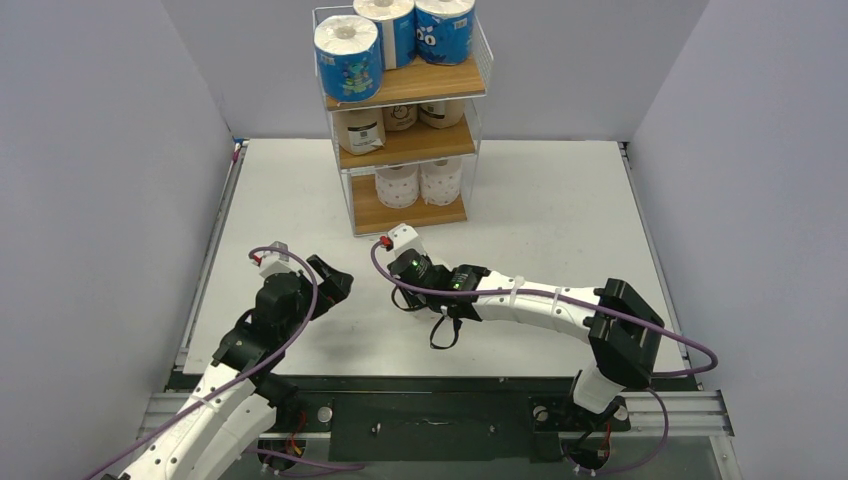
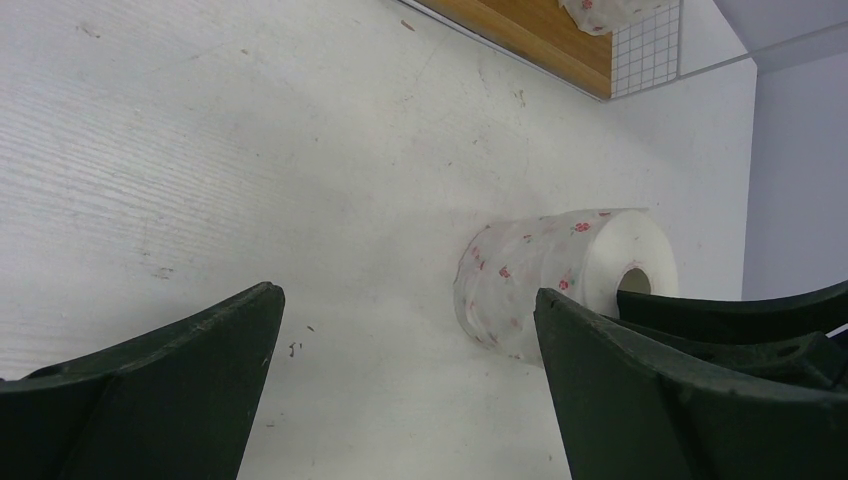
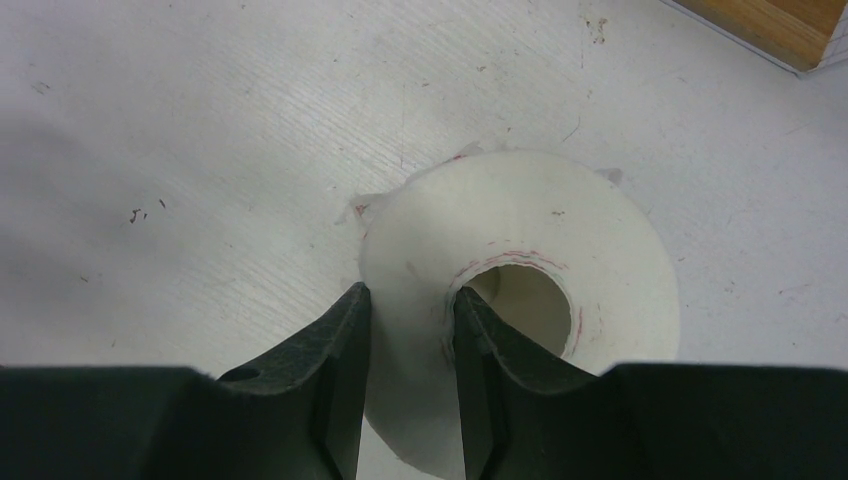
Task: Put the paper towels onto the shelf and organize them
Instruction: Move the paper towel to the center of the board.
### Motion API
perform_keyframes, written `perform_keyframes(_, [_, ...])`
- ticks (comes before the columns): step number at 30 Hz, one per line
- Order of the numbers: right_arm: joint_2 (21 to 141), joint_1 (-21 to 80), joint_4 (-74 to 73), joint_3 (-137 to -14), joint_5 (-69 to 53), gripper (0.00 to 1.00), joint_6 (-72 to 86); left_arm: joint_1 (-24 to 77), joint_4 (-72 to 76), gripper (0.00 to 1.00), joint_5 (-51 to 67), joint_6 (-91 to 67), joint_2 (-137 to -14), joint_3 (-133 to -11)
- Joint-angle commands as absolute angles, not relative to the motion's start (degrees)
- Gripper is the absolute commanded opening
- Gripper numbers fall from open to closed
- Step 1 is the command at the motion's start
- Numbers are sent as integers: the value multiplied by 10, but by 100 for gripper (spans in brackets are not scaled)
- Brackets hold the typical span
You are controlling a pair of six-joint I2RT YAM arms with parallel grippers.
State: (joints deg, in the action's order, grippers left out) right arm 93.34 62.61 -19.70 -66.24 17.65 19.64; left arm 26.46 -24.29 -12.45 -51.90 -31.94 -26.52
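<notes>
A white roll with small red flowers [image 3: 560, 220] stands upright on the table. My right gripper [image 3: 410, 292] is shut on its wall, one finger inside the hollow core and one outside. The left wrist view shows the same roll [image 2: 530, 270] ahead and to the right of my left gripper [image 2: 407, 292], which is open with only bare table between its fingers. The shelf [image 1: 420, 85] stands at the back centre. It holds three blue rolls [image 1: 347, 55] on top, tan rolls [image 1: 360, 130] in the middle and two white rolls [image 1: 398, 185] at the bottom.
The bottom board's left part [image 1: 368, 215] carries no roll. Grey walls close in the table on both sides and at the back. A black cable loop [image 1: 440, 330] hangs under the right arm. My left gripper [image 1: 335, 280] sits close to the right wrist.
</notes>
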Motion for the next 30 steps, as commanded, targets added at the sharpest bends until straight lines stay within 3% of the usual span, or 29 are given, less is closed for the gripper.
perform_keyframes(1, [933,625,-186,-676,160,25,198,261,-240,96,-132,-517,-315,-284])
perform_keyframes(13, [871,627,-200,-673,158,61,222,261,-243,96,-135,-520,-317,-286])
perform_keyframes(19, [790,628,-211,-675,186,64,251,261,-253,96,-146,-515,-320,-295])
perform_keyframes(24, [732,606,-230,-656,264,67,362,261,-286,96,-193,-561,-332,-301])
perform_keyframes(30, [696,484,-176,-562,119,72,456,260,-311,96,-218,-629,-345,-301])
